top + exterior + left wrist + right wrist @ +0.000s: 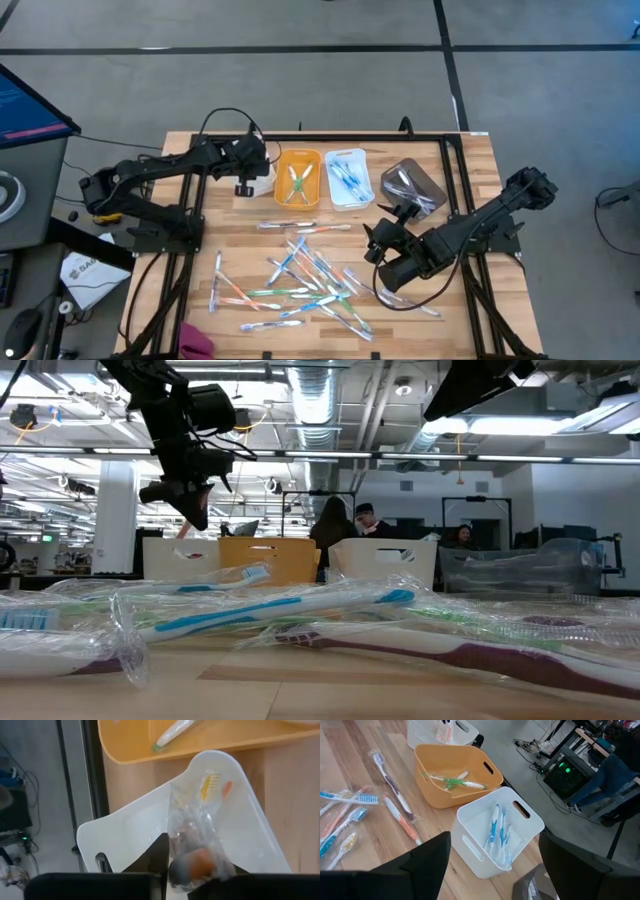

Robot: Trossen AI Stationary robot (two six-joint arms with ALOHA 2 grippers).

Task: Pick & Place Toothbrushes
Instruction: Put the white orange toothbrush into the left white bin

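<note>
An orange toothbrush [200, 862] in clear wrapping was gripped by the left gripper [197, 870] over the white bin [125, 835]. The right gripper [492, 865] was held wide open near the loose toothbrushes [300, 280].

Four bins stand in a row at the table's [470, 165] far edge. The leftmost bin [125, 835] holds one wrapped toothbrush [200, 840]; the left gripper [243, 183] hangs over it. The second bin [297, 177] holds a few brushes [296, 184], the third bin [347, 178] several more [497, 832], and the rightmost bin [412, 186] some too. In front of the row, loose toothbrushes [305, 280] lie scattered across the table's middle. The right gripper [372, 246] sits just right of that pile, in front of the rightmost bin.
</note>
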